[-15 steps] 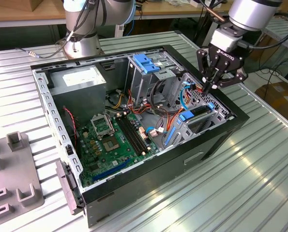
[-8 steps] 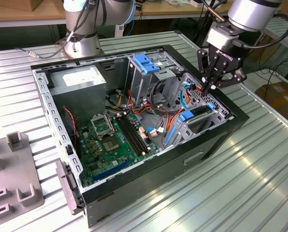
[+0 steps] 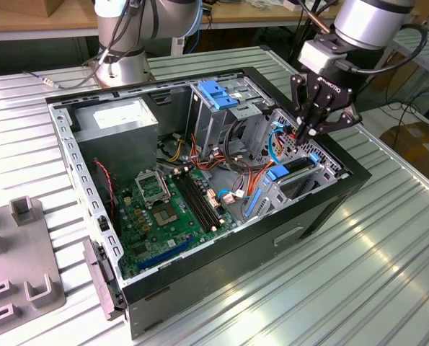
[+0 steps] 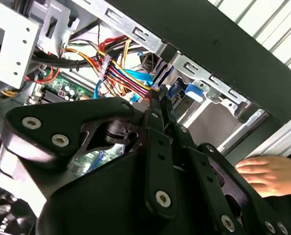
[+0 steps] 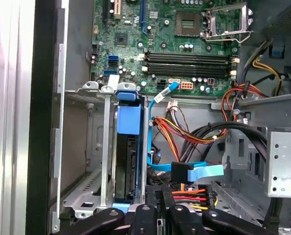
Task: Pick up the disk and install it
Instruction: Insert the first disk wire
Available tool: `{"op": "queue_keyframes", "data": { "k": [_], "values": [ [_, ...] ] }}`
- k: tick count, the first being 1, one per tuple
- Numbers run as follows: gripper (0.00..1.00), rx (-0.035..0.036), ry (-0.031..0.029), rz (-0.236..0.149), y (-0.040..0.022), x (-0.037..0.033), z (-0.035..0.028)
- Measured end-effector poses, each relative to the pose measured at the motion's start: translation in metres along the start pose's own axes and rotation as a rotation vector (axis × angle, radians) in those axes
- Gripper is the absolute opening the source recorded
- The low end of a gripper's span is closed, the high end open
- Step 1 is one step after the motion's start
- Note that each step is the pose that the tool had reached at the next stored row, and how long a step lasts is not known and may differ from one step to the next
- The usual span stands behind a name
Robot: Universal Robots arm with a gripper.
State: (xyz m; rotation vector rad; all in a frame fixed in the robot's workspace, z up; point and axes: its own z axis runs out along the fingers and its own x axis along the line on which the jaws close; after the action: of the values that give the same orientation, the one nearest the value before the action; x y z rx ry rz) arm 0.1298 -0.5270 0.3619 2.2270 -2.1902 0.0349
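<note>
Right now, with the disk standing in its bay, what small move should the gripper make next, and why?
Probably shift the shut gripper sideways onto the disk's near edge and press gently inward. The disk already stands in the bay, the gripper sits beside it nearly closed, and full seating cannot be confirmed.

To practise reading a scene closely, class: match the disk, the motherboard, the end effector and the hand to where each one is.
1 silver-grey metal disk with blue plastic bracket
2 flat green motherboard
3 black end effector
4 person's hand

A outside the black case
B flat on the case floor
C just above the drive bay
D on edge inside the drive bay

Pairs: 1-D, 2-B, 3-C, 4-A
</note>
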Motion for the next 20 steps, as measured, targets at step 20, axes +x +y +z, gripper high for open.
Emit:
{"op": "queue_keyframes", "data": {
  "k": [20],
  "values": [
    [0.16,0.0026,-0.0325,0.006,0.0089,0.0276,0.0088]
  ]
}}
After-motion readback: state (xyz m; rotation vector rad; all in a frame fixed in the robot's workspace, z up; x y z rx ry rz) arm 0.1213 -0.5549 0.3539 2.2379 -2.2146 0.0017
